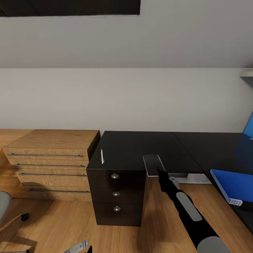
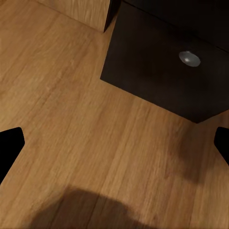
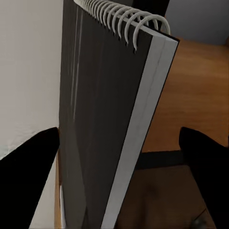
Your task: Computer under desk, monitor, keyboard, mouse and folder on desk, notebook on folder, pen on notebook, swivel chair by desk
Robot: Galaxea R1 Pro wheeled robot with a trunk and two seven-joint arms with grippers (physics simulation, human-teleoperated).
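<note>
From the head view, I have my right arm reaching forward over the dark counter [image 1: 140, 147], and at its end the notebook [image 1: 153, 164] sits held out in the right gripper [image 1: 162, 174], level above the counter's near edge. The blue folder [image 1: 233, 184] lies on the counter to my right, well apart from the notebook, its long edge running away from me toward the wall. So the move I judge comes next turns on that one fact: the folder lies to the right of the gripper, and the right arm is the one nearer it. The pen [image 1: 102, 156], a thin white sliver, rests on the counter's left end above the drawers, on the far side of the notebook from the folder. The left gripper [image 1: 81, 247] hangs low by the floor [image 1: 52, 225], far from all of it.

In the left wrist view, I see that gripper's two dark fingertips [image 2: 10, 145] standing wide apart with nothing between them, released over bare wooden floor beside the black drawer unit [image 2: 157, 76].

In the right wrist view, the notebook [image 3: 107, 124] stands edge-on between the fingertips [image 3: 28, 176], spiral binding at the end farthest from the gripper, long axis running straight out along the fingers. The gripper grasps it by the end opposite the spiral.
</note>
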